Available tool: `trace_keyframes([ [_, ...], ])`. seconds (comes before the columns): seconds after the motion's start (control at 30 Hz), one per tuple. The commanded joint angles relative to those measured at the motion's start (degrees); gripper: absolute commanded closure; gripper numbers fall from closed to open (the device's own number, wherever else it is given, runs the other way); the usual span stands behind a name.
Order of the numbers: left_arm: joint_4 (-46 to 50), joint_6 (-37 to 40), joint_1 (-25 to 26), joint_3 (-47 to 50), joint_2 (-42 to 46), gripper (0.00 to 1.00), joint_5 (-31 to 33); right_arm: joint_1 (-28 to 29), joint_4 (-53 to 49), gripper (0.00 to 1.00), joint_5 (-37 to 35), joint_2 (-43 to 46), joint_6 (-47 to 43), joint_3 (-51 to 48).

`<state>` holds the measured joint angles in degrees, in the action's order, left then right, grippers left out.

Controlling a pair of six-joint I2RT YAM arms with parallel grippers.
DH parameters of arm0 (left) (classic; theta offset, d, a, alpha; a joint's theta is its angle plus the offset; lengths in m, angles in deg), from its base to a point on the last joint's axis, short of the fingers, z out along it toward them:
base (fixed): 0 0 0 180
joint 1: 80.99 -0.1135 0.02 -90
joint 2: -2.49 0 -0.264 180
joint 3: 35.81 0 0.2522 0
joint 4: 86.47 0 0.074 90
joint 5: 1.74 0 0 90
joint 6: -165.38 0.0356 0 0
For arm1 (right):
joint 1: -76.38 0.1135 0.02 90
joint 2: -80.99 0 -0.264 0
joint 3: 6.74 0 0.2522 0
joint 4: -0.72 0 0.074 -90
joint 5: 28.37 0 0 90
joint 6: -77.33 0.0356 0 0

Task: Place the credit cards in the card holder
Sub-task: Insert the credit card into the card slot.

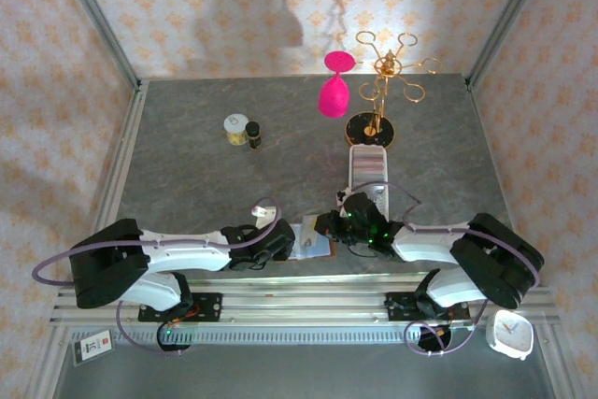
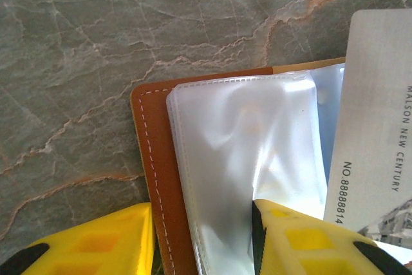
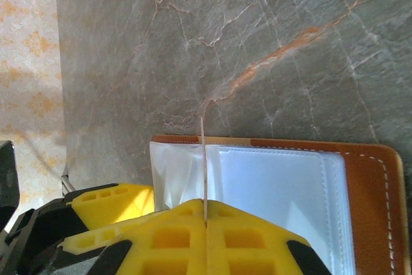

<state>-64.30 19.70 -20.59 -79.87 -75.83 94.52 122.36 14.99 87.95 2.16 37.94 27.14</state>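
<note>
The table [image 1: 187, 184] lies wide and bare ahead of me on the left, with only a jar [image 1: 235, 128] and a bottle [image 1: 253, 135] far back. Its near edge runs right by both my grippers. The white tray [image 1: 367, 170] sits just beyond my right gripper [image 1: 344, 224], so that side is tighter. The holder [image 1: 310, 248] lies open and flat at the near edge, between my grippers, with its clear sleeves facing up. In the left wrist view my left gripper [image 2: 201, 223] stands about half apart across the holder's stitched leather edge [image 2: 151, 140]. One finger [image 2: 96, 246] is just beside the leather, and the other [image 2: 302, 243] bears on the crumpled clear sleeve. I cannot tell whether they pinch anything. My right gripper [image 3: 206, 210] is closed tight on one card [image 3: 204, 152], which shows edge-on as a thin line rising from between the pads, upright over the sleeves. From the left wrist the card [image 2: 380, 120] shows its printed face at the sleeves' right side, partly overlapping them.
</note>
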Motion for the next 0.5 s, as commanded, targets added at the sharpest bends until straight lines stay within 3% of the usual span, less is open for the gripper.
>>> trace_keyframes([
  [0.0,1.98,-0.64,0.29,1.30,0.01,0.60,-0.82,0.43,3.49,1.00,-0.93,-1.11,0.66,-0.34],
  [0.47,-0.46,-1.54,0.26,2.84,0.78,0.59,-0.91,3.83,4.31,1.00,2.07,-5.40,2.43,-1.60],
])
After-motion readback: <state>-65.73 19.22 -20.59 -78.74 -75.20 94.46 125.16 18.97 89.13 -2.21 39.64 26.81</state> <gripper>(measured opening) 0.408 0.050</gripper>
